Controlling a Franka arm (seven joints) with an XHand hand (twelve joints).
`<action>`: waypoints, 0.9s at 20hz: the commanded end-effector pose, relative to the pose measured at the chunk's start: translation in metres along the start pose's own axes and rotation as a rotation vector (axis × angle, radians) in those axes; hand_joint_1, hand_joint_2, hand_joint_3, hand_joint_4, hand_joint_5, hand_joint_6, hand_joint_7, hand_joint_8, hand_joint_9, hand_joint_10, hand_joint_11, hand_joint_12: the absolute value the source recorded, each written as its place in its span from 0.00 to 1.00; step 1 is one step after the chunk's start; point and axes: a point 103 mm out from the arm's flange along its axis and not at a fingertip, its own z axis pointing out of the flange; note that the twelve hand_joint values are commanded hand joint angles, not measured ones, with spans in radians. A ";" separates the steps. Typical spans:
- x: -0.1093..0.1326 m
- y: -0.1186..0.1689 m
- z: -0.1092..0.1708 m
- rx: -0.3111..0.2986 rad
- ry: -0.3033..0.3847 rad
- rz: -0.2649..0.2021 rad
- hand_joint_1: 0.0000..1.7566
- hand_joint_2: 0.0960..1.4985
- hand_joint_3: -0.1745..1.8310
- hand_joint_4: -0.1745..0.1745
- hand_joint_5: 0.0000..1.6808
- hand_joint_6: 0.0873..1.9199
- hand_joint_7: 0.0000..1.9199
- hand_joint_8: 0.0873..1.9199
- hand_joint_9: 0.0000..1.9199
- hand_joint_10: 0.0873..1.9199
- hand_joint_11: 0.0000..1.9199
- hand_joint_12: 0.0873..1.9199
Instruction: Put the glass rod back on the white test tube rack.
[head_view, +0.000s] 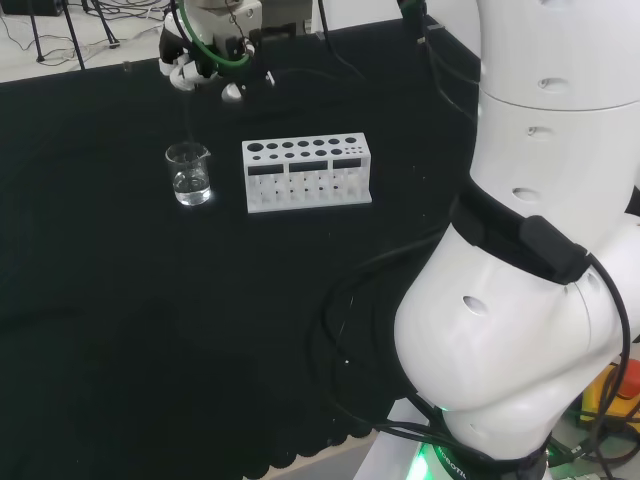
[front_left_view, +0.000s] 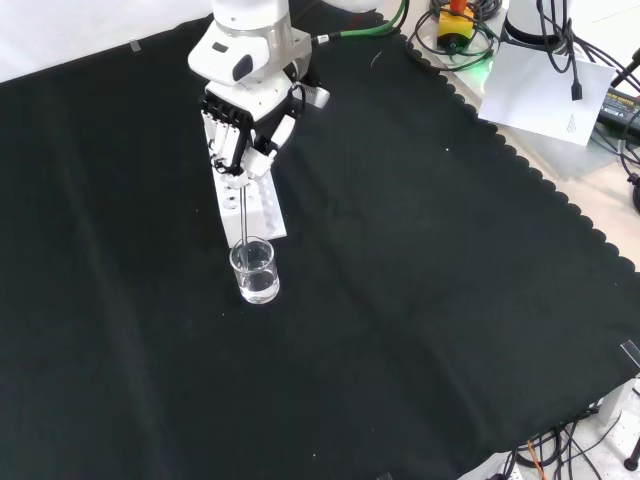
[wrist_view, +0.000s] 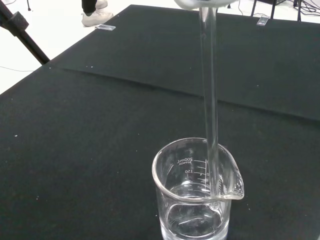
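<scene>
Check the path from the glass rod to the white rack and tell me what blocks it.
Nothing on the cloth blocks it. The hand holds the glass rod upright with its lower end inside the beaker, so the beaker's wall is the one obstacle: the rod must rise clear of the rim first. The white test tube rack stands beside the beaker.

Black cloth (front_left_view: 420, 300) covers the worktop, scalloped along its edge. Pale floor (head_view: 60, 55) beyond it, cables trailing across. Black tripod leg (wrist_view: 22, 32) stands off the cloth. Light even, overhead.
</scene>
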 end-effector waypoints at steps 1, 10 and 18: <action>0.003 -0.009 -0.004 -0.006 -0.017 -0.003 0.74 0.70 0.09 0.00 0.62 0.27 0.59 0.54 0.79 0.47 0.82 0.41; 0.006 -0.010 -0.020 -0.037 0.000 -0.014 0.74 0.70 0.09 0.00 0.62 0.27 0.59 0.54 0.79 0.47 0.82 0.41; 0.006 -0.012 -0.054 -0.054 0.005 -0.005 0.74 0.70 0.09 0.00 0.62 0.27 0.59 0.54 0.79 0.47 0.82 0.41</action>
